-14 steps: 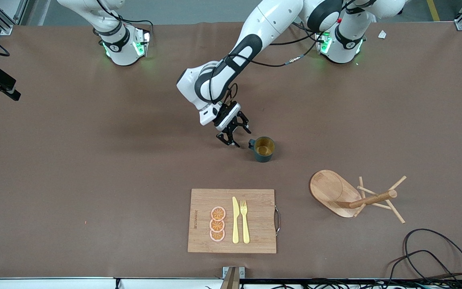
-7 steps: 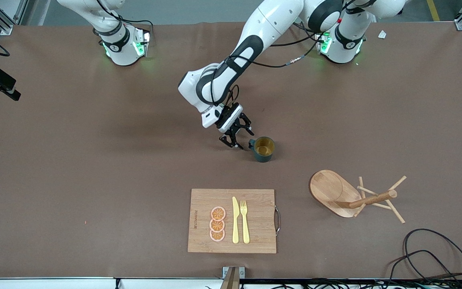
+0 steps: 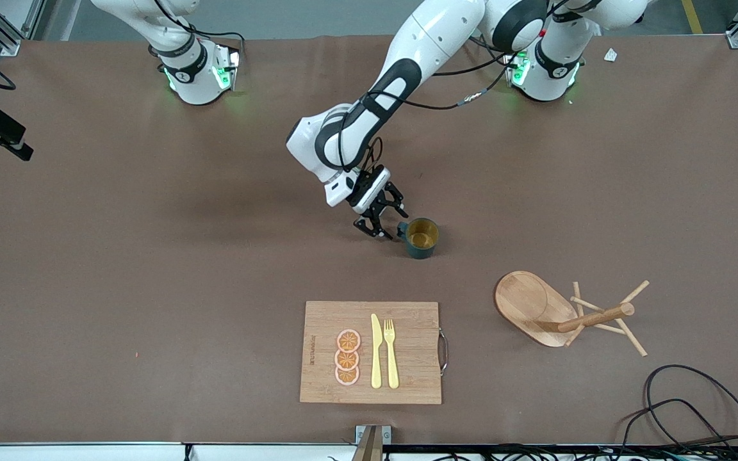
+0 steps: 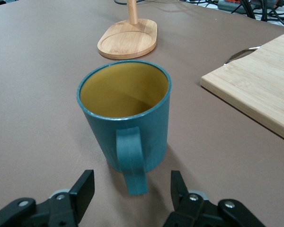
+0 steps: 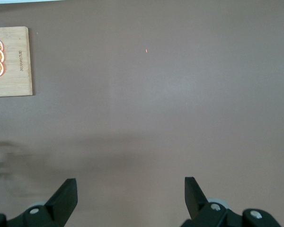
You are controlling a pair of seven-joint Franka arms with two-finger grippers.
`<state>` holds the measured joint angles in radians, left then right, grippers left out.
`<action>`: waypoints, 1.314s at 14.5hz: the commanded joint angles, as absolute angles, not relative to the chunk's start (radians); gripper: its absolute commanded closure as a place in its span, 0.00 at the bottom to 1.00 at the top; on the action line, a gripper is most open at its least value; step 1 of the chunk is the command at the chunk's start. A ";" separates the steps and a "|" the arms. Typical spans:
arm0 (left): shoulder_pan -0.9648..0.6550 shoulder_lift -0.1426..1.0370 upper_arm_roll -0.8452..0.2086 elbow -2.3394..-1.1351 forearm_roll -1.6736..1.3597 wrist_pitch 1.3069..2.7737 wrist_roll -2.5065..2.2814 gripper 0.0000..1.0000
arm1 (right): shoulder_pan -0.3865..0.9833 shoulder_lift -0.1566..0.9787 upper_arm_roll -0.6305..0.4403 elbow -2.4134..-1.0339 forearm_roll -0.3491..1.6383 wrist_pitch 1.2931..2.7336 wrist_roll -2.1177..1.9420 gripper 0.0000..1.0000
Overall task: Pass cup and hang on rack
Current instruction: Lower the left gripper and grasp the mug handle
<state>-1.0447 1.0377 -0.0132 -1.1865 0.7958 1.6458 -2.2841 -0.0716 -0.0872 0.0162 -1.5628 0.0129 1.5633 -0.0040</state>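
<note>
1. Lying nearest the front camera, a bamboo cutting board [image 3: 370, 352] carries three orange slices [image 3: 347, 357], a yellow knife [image 3: 376, 351] and a yellow fork [image 3: 391, 353] side by side; black cables [image 3: 689, 410] trail at the counter's [image 3: 151, 288] edge toward the left arm's end.
2. The rack [image 3: 564, 314] sits a little farther from the front camera, toward the left arm's end of the counter, with its oval base, post and thin pegs visible; it is well apart from the board.
3. The cup [image 3: 421, 237] stands upright on the counter, farther from the camera than board and rack, yellow inside showing, its handle [image 4: 132, 161] turned toward the left gripper [image 3: 383, 219].
4. The left gripper is down low just beside the cup; its jaws stand apart, one on each side of the handle, and grip nothing.
5. The right arm waits at its own end of the counter; the right gripper [image 5: 130, 194] hangs over bare counter with its jaws wide apart and empty.
</note>
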 commanded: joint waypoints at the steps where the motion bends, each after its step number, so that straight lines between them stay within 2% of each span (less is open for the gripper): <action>1: -1.051 1.057 0.000 -1.167 0.782 1.632 -2.299 0.28 | -0.078 -0.091 0.025 -1.565 0.008 1.566 -0.009 0.00; 3: -1.051 1.061 0.005 -1.167 0.781 1.632 -2.301 0.30 | -0.078 -0.091 0.025 -1.565 0.008 1.566 -0.009 0.00; 9: -1.051 1.065 0.005 -1.167 0.767 1.632 -2.304 0.55 | -0.077 -0.092 0.026 -1.565 0.006 1.566 -0.009 0.00; 15: -1.040 1.049 0.005 -1.169 0.746 1.634 -2.275 0.90 | -0.074 -0.092 0.026 -1.565 0.006 1.565 -0.009 0.00; 18: -1.029 1.023 0.003 -1.169 0.744 1.632 -2.203 0.99 | -0.071 -0.092 0.026 -1.566 0.006 1.568 -0.008 0.00; 19: -1.016 1.005 0.000 -1.167 0.735 1.632 -2.177 1.00 | -0.072 -0.092 0.026 -1.566 0.006 1.569 -0.008 0.00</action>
